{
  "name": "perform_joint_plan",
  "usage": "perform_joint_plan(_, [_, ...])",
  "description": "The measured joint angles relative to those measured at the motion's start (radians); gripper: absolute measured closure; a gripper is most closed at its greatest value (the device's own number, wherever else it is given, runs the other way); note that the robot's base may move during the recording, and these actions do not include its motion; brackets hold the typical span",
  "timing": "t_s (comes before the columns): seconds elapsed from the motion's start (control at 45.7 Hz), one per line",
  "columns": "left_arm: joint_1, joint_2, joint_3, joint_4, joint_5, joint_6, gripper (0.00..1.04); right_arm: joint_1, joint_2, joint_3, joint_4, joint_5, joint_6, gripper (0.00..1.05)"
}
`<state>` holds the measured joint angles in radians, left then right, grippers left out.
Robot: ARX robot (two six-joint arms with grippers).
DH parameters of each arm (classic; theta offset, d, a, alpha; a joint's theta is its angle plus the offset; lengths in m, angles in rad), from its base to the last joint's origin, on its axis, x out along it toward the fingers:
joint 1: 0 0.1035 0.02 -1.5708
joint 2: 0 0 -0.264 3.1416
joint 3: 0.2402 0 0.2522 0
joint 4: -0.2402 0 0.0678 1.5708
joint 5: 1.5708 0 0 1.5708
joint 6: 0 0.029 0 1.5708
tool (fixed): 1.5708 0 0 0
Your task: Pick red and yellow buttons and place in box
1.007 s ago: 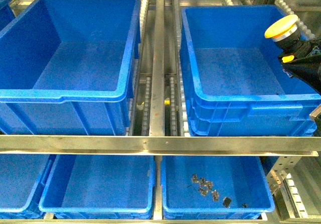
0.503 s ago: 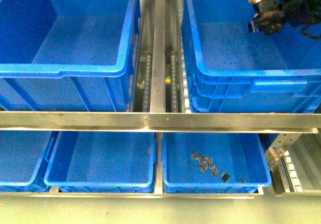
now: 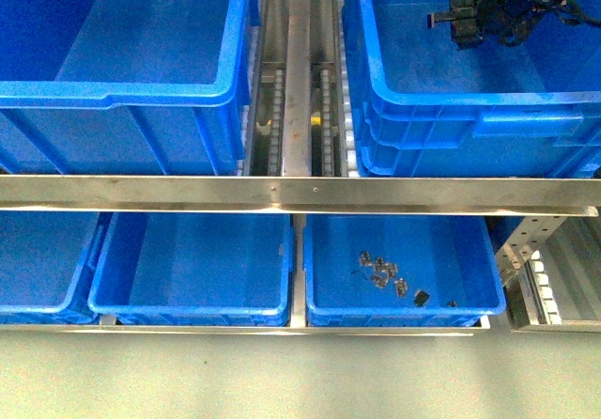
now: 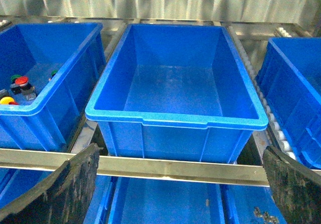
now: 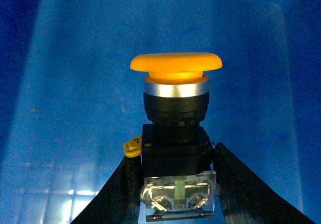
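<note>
Right gripper (image 5: 175, 156): you have it clamped on the yellow button (image 5: 175, 98) by its body, cap free, low inside the box (image 3: 470, 123), likely for release.
Left gripper (image 4: 179, 153): spread wide, empty.

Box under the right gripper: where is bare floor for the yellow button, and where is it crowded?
The box floor shows bare from its front wall back to the right gripper, which is shut on the yellow button. The single-rimmed bin is bare too. Crowded: the tray below the box, strewn with small dark parts.
</note>
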<state>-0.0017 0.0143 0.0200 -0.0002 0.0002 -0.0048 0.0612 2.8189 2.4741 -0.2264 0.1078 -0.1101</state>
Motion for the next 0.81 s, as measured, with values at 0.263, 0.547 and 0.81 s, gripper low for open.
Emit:
perform_joint_plan(0.263, [0.000,0.000,0.000,0.000,0.000,0.000,0.08,0.014,0.137,0.246,-0.079,0.056,0.048,0.71])
perform_joint_plan(0.547, [0.000,0.000,0.000,0.000,0.000,0.000,0.08,0.025,0.187,0.386,-0.092,0.065,0.063,0.53])
perform_joint_plan(0.81, [0.000,0.000,0.000,0.000,0.000,0.000,0.08,0.023,0.189,0.416,-0.088,0.057,0.068,0.06])
